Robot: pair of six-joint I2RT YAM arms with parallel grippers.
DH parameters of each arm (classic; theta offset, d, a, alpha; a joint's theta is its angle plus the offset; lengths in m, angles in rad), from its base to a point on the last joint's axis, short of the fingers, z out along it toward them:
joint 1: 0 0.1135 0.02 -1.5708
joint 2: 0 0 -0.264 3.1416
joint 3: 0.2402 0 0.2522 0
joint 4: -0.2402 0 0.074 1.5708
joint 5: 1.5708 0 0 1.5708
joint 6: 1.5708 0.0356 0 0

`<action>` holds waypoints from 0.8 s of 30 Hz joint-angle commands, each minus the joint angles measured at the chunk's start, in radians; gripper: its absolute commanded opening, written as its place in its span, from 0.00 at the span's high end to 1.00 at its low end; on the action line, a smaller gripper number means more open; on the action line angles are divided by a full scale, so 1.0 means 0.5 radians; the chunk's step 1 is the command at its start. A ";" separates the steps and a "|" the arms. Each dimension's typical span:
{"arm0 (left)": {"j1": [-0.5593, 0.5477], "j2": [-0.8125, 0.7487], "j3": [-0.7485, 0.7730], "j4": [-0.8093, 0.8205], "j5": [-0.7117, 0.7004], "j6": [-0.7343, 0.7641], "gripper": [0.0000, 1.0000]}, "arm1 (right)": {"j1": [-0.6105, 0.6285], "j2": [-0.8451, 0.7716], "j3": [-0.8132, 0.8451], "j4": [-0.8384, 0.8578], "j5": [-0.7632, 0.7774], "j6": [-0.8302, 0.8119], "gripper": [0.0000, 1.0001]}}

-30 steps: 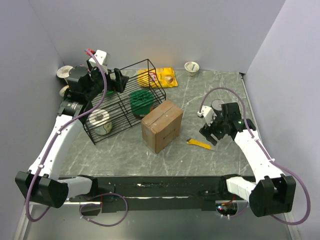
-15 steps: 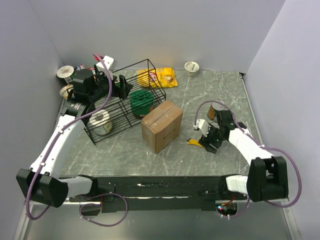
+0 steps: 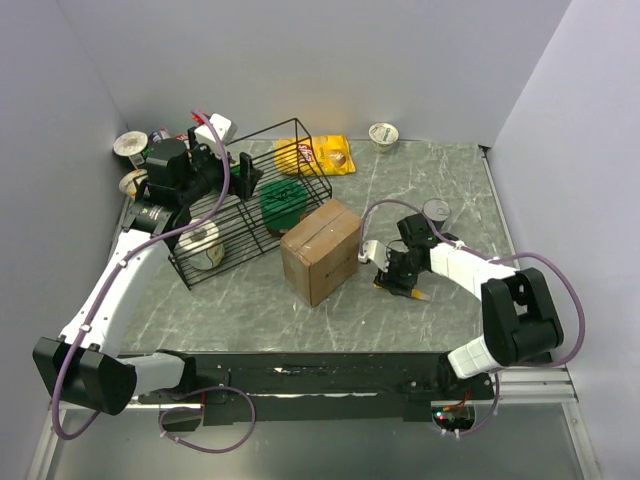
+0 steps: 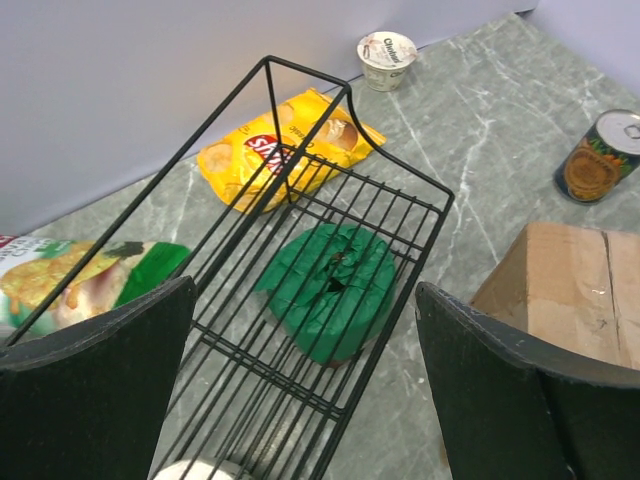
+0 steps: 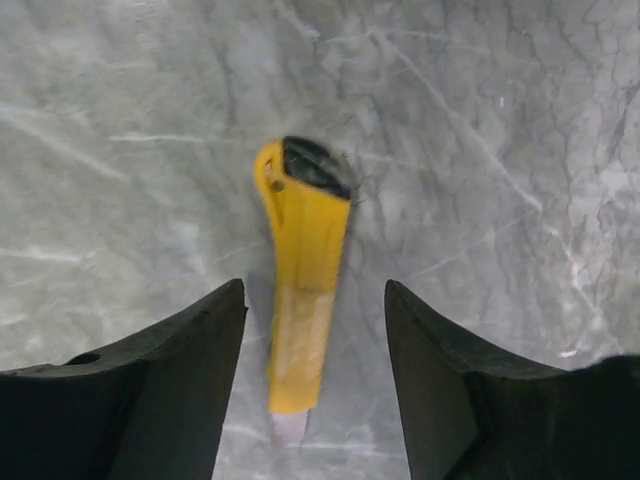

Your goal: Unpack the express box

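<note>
The express box [image 3: 322, 250], a brown taped carton, stands shut in the middle of the table; its top corner shows in the left wrist view [image 4: 572, 290]. Just right of it a yellow utility knife [image 5: 302, 255] lies flat on the table, mostly hidden under my right gripper [image 3: 401, 274] in the top view. The right gripper [image 5: 314, 295] is open, one finger on each side of the knife's blade end, with gaps on both sides. My left gripper [image 3: 245, 172] hovers wide open and empty over the wire basket [image 4: 305, 290].
A black wire basket [image 3: 232, 232] left of the box stands over a green packet [image 3: 282, 203] and a white tape roll [image 3: 200, 240]. A yellow chips bag [image 3: 318, 155], a yogurt cup [image 3: 383, 135] and a can [image 3: 436, 211] lie behind. More items sit at the far left corner.
The right arm swung left and down over the yellow knife, and its jaws have narrowed around it. The left gripper shifted slightly down above the basket.
</note>
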 commanded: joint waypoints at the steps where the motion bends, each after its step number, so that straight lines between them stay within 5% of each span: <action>1: -0.005 -0.017 0.084 0.024 -0.058 0.073 0.04 | 0.022 0.065 0.036 0.141 0.113 -0.023 0.39; 7: -0.005 0.029 0.142 0.052 0.006 0.012 0.03 | 0.028 0.059 -0.041 0.193 0.162 -0.082 0.52; 14: -0.014 0.115 0.256 0.052 0.110 -0.087 0.03 | -0.018 -0.057 0.026 -0.012 0.117 -0.015 0.94; 24: -0.103 0.155 0.241 0.086 0.217 -0.188 0.03 | -0.055 -0.359 0.633 -0.509 -0.405 0.559 1.00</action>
